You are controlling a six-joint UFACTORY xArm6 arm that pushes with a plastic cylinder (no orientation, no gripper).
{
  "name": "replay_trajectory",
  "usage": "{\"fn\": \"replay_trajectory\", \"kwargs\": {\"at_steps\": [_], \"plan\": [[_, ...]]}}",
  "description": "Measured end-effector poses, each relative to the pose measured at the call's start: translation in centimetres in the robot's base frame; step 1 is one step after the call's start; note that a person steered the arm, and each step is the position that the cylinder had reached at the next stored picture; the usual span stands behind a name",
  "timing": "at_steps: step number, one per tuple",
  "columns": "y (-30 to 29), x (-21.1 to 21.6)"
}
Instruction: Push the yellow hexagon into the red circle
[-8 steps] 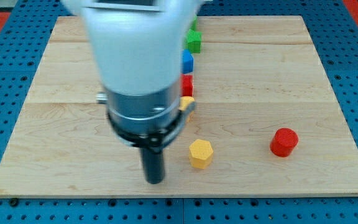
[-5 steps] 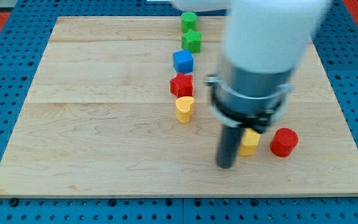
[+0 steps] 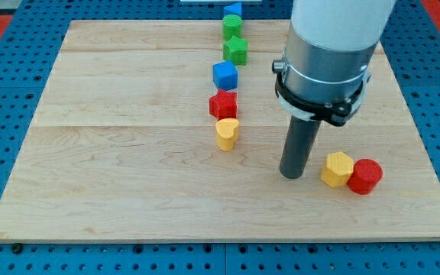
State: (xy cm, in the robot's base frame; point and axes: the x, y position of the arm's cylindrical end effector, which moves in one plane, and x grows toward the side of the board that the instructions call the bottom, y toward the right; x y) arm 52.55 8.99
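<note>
The yellow hexagon (image 3: 337, 169) lies at the view's lower right, touching the red circle (image 3: 364, 176) on that block's left side. My tip (image 3: 292, 174) rests on the board a short way to the left of the yellow hexagon, with a small gap between them. The arm's wide grey and white body hangs above the tip and hides part of the board behind it.
A column of blocks runs down the middle of the wooden board (image 3: 128, 153): a blue block (image 3: 233, 9) at the top edge, a green cylinder (image 3: 232, 27), a green block (image 3: 236, 51), a blue block (image 3: 224, 75), a red block (image 3: 223, 104) and a yellow heart-like block (image 3: 227, 134).
My tip swept from the lower left to the right, pushing the yellow hexagon rightward against the red circle, which also shifted a little to the right. The tip now stands slightly apart from the hexagon.
</note>
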Motion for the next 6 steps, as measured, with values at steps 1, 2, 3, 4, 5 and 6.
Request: {"fn": "replay_trajectory", "kwargs": {"at_steps": [1,2,3,4,5,6], "plan": [[0.0,-0.4],[2.8,-0.5],[8.0,-1.2],[9.6,-2.4],[9.6,-2.6],[9.5,-2.6]]}}
